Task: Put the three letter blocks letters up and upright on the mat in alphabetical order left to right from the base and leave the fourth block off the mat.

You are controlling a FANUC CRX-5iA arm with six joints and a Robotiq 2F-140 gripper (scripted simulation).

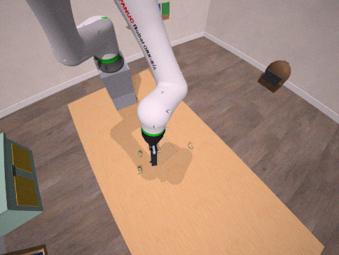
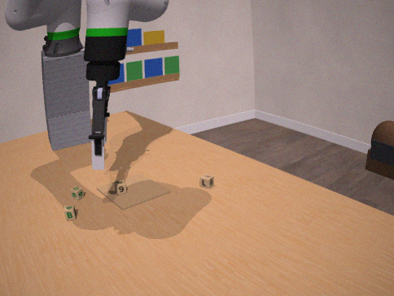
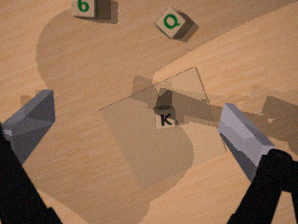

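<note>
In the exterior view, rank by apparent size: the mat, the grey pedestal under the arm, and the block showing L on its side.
1. Grey pedestal: largest in this view, though partly covered by the open gripper.
2. Mat: a thin flat sheet, seen at a shallow angle, so foreshortened.
3. Block with L: clearly smallest.
</note>
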